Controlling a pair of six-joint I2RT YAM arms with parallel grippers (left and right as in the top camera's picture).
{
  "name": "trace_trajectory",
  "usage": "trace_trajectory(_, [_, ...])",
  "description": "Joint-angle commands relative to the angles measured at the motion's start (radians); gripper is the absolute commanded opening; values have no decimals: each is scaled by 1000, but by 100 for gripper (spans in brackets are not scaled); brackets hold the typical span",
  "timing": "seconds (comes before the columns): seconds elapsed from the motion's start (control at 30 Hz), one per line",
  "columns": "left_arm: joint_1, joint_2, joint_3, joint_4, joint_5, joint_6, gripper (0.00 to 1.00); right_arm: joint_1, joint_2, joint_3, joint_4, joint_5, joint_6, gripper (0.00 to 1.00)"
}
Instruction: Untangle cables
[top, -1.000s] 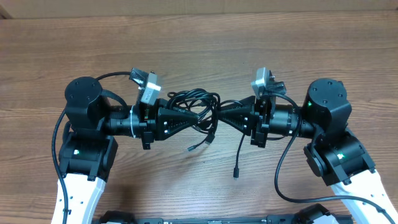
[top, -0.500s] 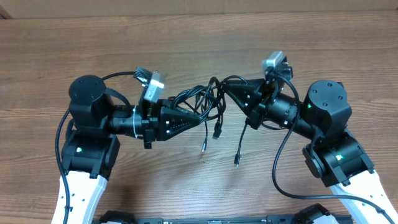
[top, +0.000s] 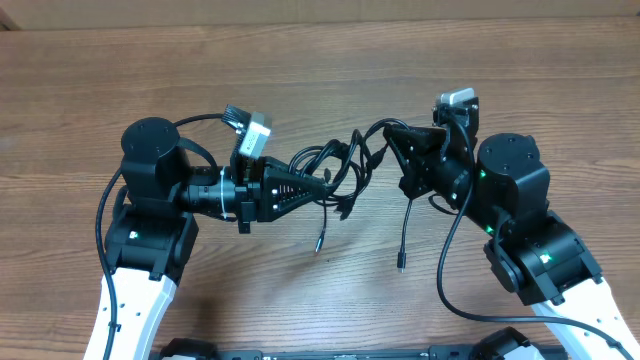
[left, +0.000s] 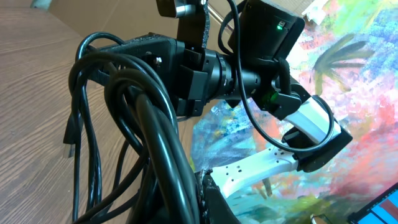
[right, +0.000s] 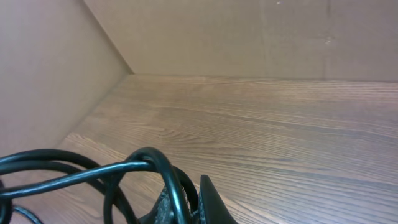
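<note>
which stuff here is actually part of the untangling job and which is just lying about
Part of the job:
- cables, bundled and strung between both arms
- left end effector, shut on them
- right end effector, shut on them

Just there:
- table
- arm wires, thicker, fixed to the robot

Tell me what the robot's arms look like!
The left arm and right arm are black with round joints, white lower shells and green lights. The left gripper and right gripper are pointy black wedges, each topped by a grey camera box, with thick black wires alongside.
</note>
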Motion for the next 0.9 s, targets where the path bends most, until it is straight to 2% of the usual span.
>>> trace_trajectory(0.0, [1, -28, 12, 10, 118, 12, 4, -39, 5, 9, -13, 255, 26, 4])
trace_trajectory(0.2, [23, -28, 11, 10, 109, 14, 4, -39, -21, 9, -40, 254, 26, 4])
trace_trajectory(0.47, [87, -28, 11, 3, 20, 13, 4, -39, -121, 9, -151, 217, 26, 4])
trace_trajectory(0.6, [87, -28, 11, 0, -34, 13, 4, -39, -133, 9, -174, 66, 26, 4])
trace_trajectory(0.73, [87, -28, 11, -71, -152, 25, 4, -39, -132, 9, -206, -193, 18, 4])
trace_trajectory(0.83, [87, -28, 11, -84, -167, 43, 4, -39, -133, 9, -238, -313, -7, 21])
trace_trajectory(0.87, [87, -28, 11, -84, -167, 43, 4, -39, -132, 9, -251, -344, -21, 33])
